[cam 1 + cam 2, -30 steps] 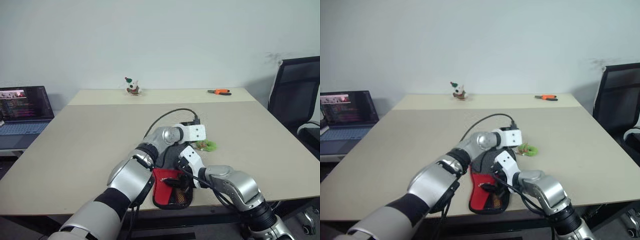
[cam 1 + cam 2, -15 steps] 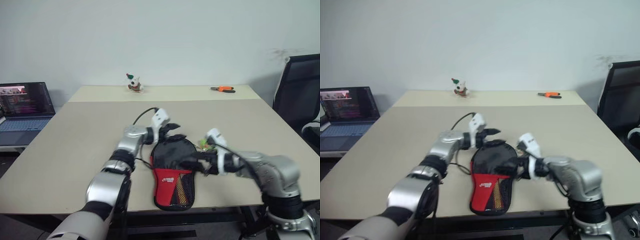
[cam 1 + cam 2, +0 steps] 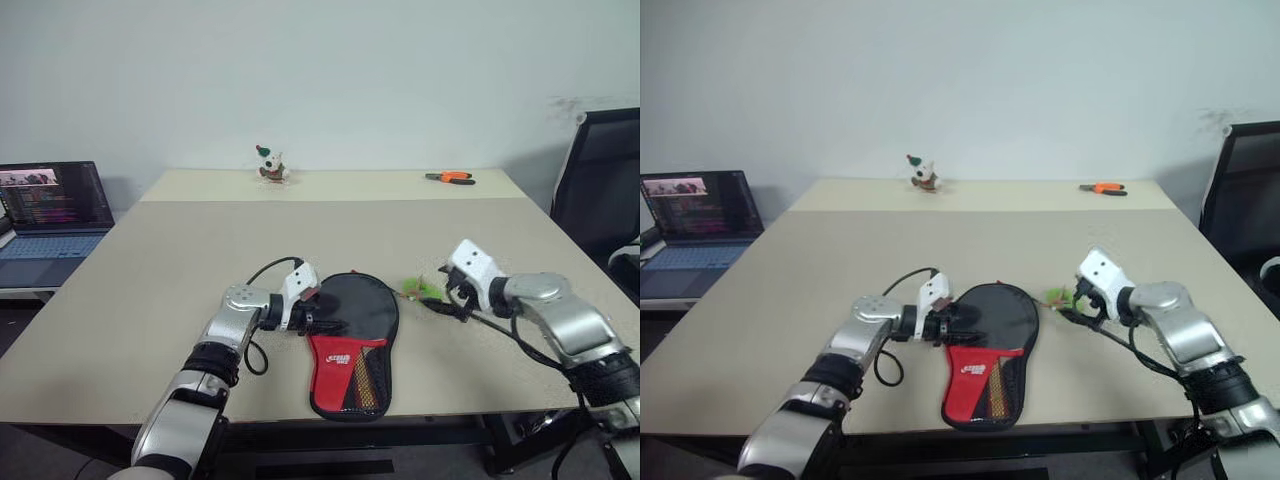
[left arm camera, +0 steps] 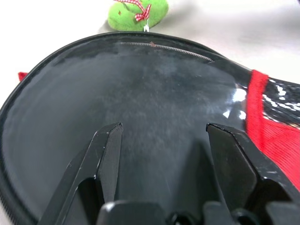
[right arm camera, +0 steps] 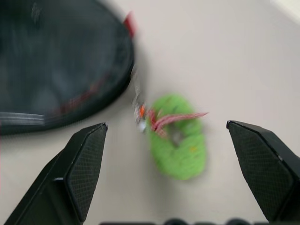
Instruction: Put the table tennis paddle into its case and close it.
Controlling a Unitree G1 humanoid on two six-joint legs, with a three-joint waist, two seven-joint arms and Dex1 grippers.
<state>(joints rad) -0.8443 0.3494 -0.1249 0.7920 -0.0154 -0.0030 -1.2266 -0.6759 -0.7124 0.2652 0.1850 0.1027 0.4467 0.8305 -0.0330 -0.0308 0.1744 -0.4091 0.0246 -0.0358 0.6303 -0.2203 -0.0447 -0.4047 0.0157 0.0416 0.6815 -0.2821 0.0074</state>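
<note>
The case (image 3: 350, 340) is lying flat near the table's (image 3: 150, 290) front edge. The left gripper (image 4: 164, 140) is hovering part-open over it, gripping nothing. The right gripper (image 5: 166, 136) is gaping wide, empty, facing the green pull (image 5: 178, 145): pinch it squarely, drawing along the zipper. The paddle cannot be made out.

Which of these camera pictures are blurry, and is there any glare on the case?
Right wrist view: the case and green pull are smeared and soft. Left wrist view: sharp, with white glare spots on the case's glossy black face near its red panel. Eye views: evenly lit, no glare.
</note>
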